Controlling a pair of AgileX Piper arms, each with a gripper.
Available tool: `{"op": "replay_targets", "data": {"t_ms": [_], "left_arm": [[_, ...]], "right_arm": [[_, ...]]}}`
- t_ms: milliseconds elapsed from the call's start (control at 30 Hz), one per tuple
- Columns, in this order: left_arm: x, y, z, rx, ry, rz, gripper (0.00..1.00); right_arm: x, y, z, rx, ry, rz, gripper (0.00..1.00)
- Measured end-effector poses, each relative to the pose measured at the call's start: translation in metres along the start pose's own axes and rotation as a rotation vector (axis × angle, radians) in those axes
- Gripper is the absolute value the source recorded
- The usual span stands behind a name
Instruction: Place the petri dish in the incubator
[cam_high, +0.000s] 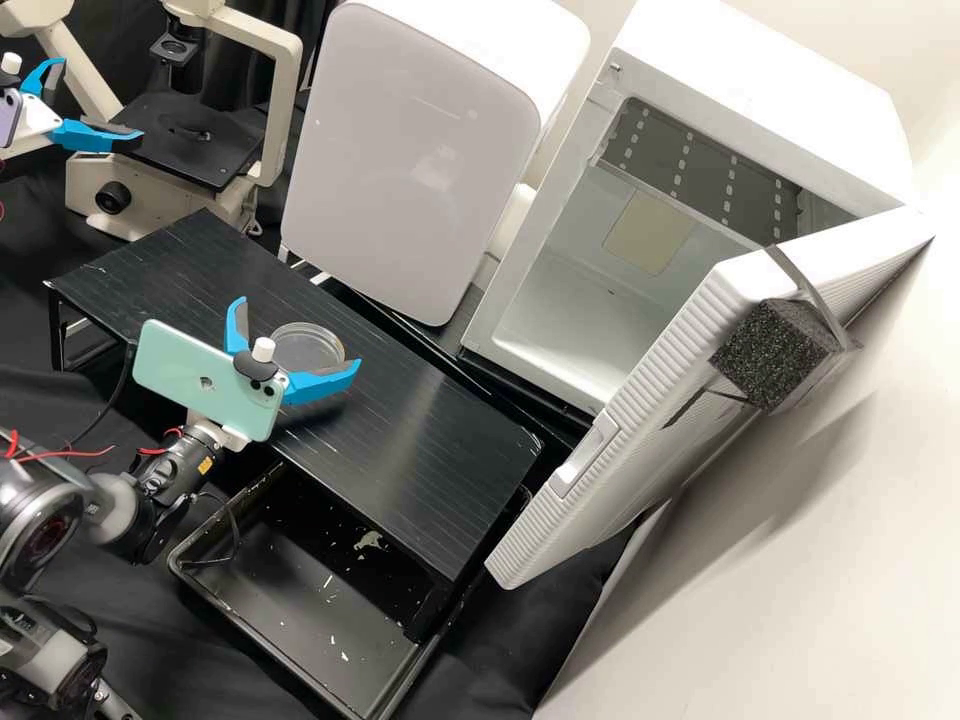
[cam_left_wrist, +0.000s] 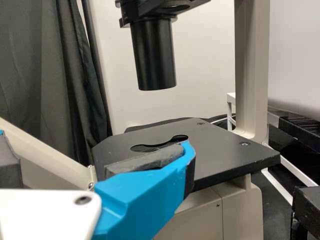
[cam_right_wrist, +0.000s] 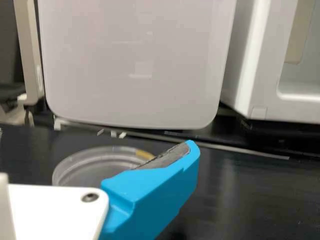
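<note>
Clearly, my high view gives both grippers: the right gripper (cam_high: 298, 338), jaws wide around the petri dish (cam_high: 308, 348) over the bench (cam_high: 430, 410); the left gripper (cam_high: 101, 98), jaws wide near the microscope (cam_high: 88, 187); plus the incubator (cam_high: 760, 90), door (cam_high: 640, 380) open. My left wrist view adds the stage's cutout (cam_left_wrist: 155, 146). My right wrist view puts one finger (cam_right_wrist: 155, 192) partly before the dish.
</note>
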Motion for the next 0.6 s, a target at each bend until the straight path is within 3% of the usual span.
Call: {"op": "replay_targets", "data": {"t_ms": [600], "left_arm": [[0.000,0.000,0.000,0.000,0.000,0.000,1.00]], "right_arm": [[0.013,-0.005,0.013,-0.003,-0.060,-0.025,1.00]]}}
